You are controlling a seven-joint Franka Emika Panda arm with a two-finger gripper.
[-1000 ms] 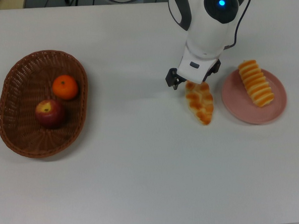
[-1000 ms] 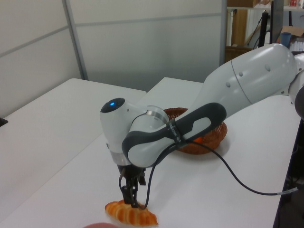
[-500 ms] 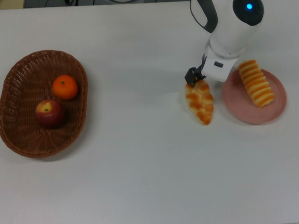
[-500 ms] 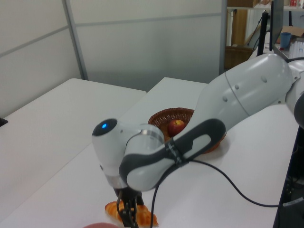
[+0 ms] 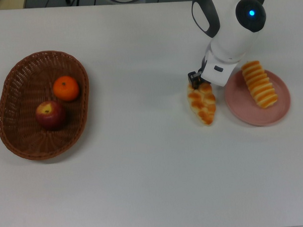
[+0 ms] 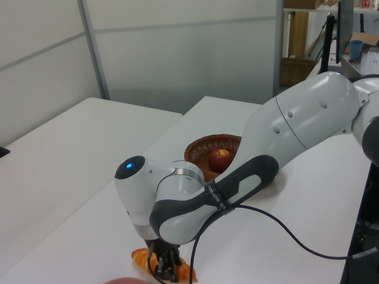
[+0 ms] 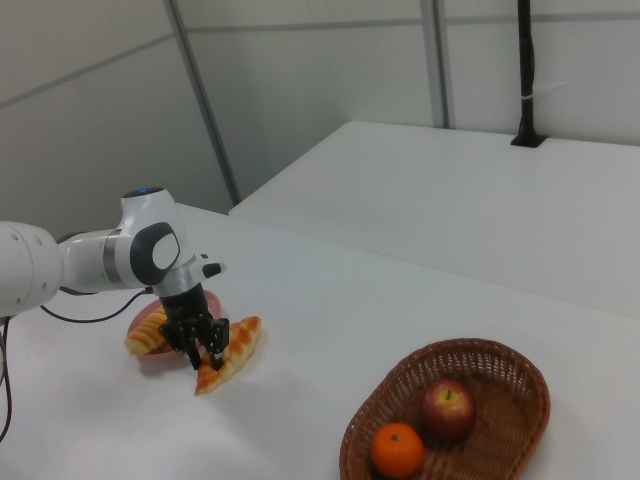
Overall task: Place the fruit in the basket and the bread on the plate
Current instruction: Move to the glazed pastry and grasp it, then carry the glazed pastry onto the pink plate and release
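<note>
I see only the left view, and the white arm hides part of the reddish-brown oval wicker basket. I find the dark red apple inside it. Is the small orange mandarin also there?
Observer: Yes. In the top view the orange mandarin lies inside the wicker basket, close beside the red apple.
Operator: Thank you. Under the gripper I see only one golden braided loaf. Where is the other bread?
Observer: The ribbed golden loaf with pale stripes lies on the round pale pink plate. The braided loaf is on the table, beside the plate on the top view's left.
</note>
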